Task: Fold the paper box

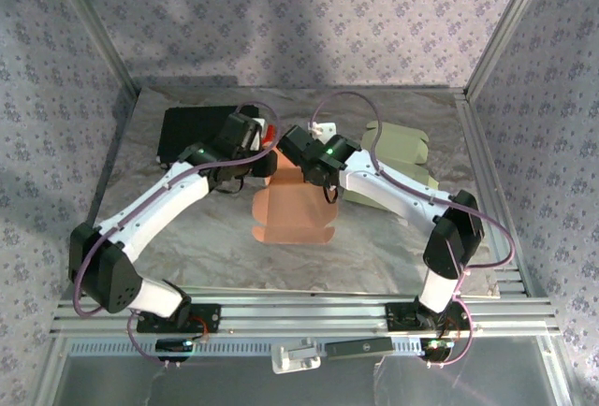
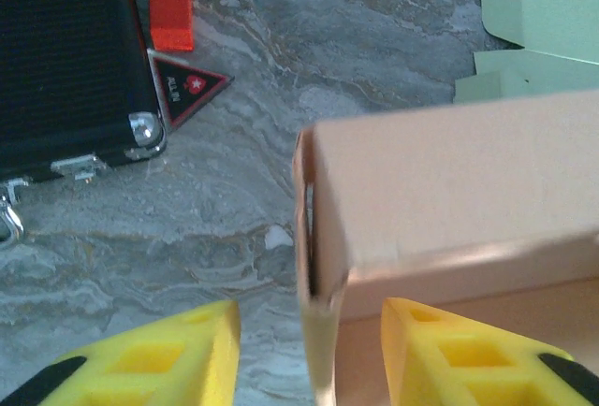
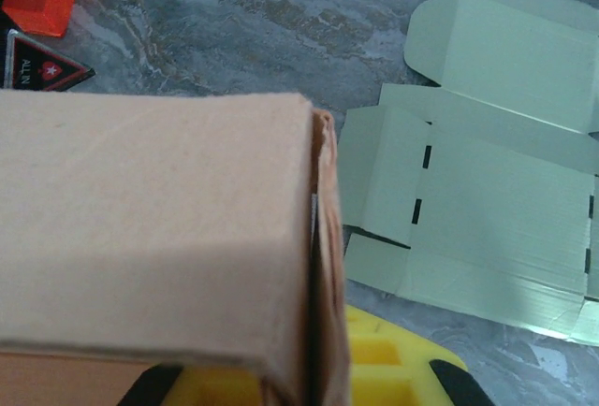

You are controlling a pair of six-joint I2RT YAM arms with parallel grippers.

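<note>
Top external shows the paper box (image 1: 290, 211) in the middle of the table (image 1: 187, 247). It is a tan carton half made up, its base panel flat on the marbled surface and its far end raised into a hollow section where both my arms meet.

My right claw (image 3: 323, 355) is pinched down narrow on the side wall (image 3: 321, 238) at my right. In the right wrist view that thin card runs straight down between my yellow fingers (image 3: 393, 369), and the top panel spreads off to the left. I judge this hold is there to pin the raised section upright, so it cannot spring flat while the other side is worked.

My left claw (image 2: 307, 311) stands partly open and grips nothing. Its two fingers straddle the opposite side flap (image 2: 316, 359), with a bare gap on each side of the card. That flap stands a little off the box body, with a dark slit showing between them, so my guess is that the step in hand is pressing this end flap home.

Pale green box blanks (image 3: 505, 200) lie flat to the right, and a black case (image 2: 65, 50) with a red block (image 2: 170, 4) sits to the left — all well apart from the work.

The risk I see is creasing the thin flap if my left fingers close off-square.
</note>
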